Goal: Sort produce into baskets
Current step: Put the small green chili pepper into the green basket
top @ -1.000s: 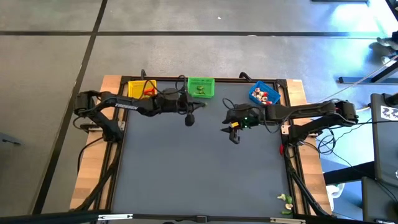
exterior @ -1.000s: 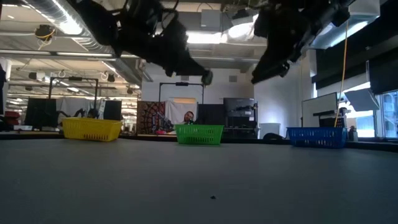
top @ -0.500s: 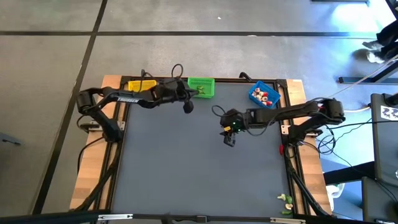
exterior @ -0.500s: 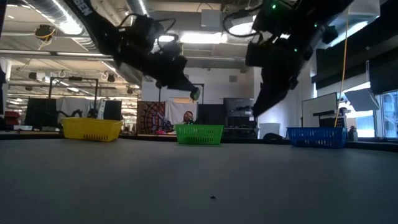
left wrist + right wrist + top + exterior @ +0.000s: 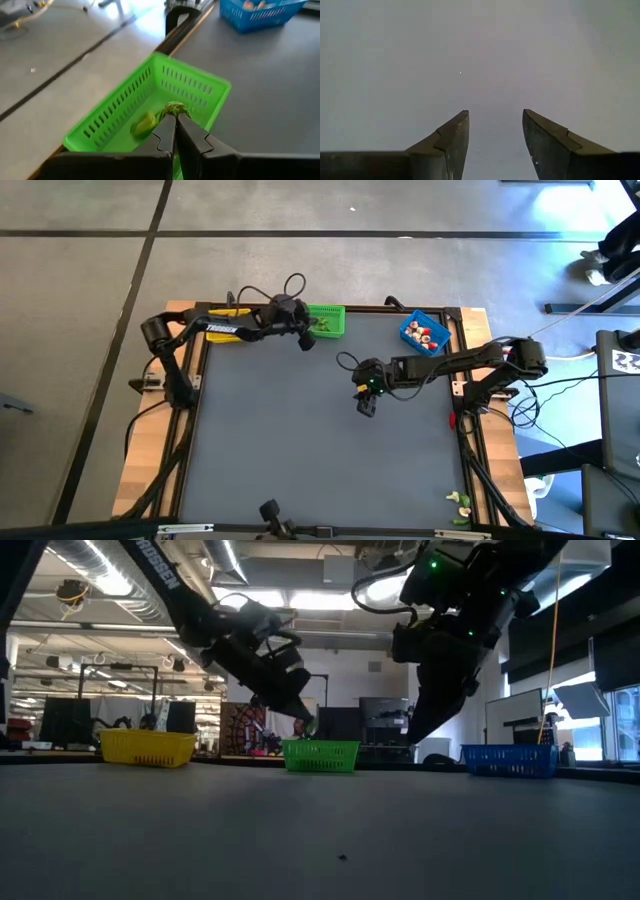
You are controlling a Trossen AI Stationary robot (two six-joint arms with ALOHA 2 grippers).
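My left gripper [image 5: 308,343] is shut on a small green toy piece [image 5: 173,107]. It hangs just above the left side of the green basket [image 5: 326,320], at the table's far edge. Another green piece [image 5: 143,123] lies on that basket's floor. The yellow basket [image 5: 147,747] is mostly hidden under my left arm in the high view. The blue basket [image 5: 425,331] holds red and pale pieces. My right gripper [image 5: 366,406] is open and empty, pointing down over the bare mat [image 5: 470,60] near the table's middle. My left gripper pinches the green piece between its two fingertips [image 5: 170,125]. The piece's leafy end [image 5: 175,106] sticks out past the tips. The fingers slant down toward the table's far edge. The piece is lifted clear, over the green basket's left side.
A few green and pale pieces [image 5: 460,505] lie at the near right corner, beside the mat. Cables [image 5: 290,285] loop over the far edge behind my left arm. The dark mat [image 5: 320,460] takes up most of the table.
My left gripper has gone toward the far edge and down to the green basket, staying shut on the green piece. My right gripper has moved lower and tipped to point more steeply down, staying open.
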